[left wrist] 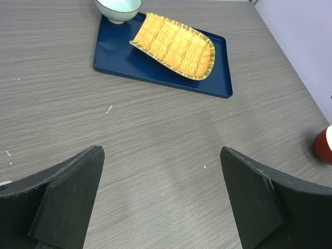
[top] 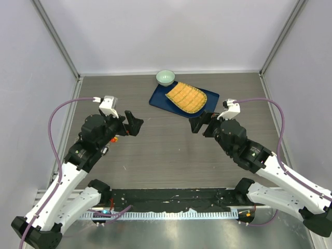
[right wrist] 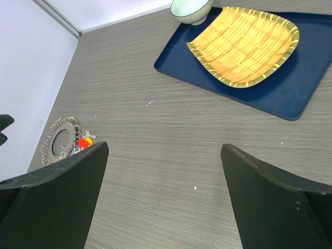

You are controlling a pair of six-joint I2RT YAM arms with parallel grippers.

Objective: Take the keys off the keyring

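The large thin metal keyring [right wrist: 62, 141], fringed with small silvery keys [right wrist: 83, 141], a few with red, orange or green heads, is seen lying flat on the grey wood-grain worktop [right wrist: 171, 129]. It lies well to the left of the right end effector [right wrist: 163, 199], close by the wall. Both this and the left end effector [left wrist: 161, 199] are released, jaws wide and empty. The bundle is judged light, stiff and slippery. The ring is best pinched between keys while one key head is gripped.

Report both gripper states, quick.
Left gripper: open, holding nothing.
Right gripper: open, holding nothing.
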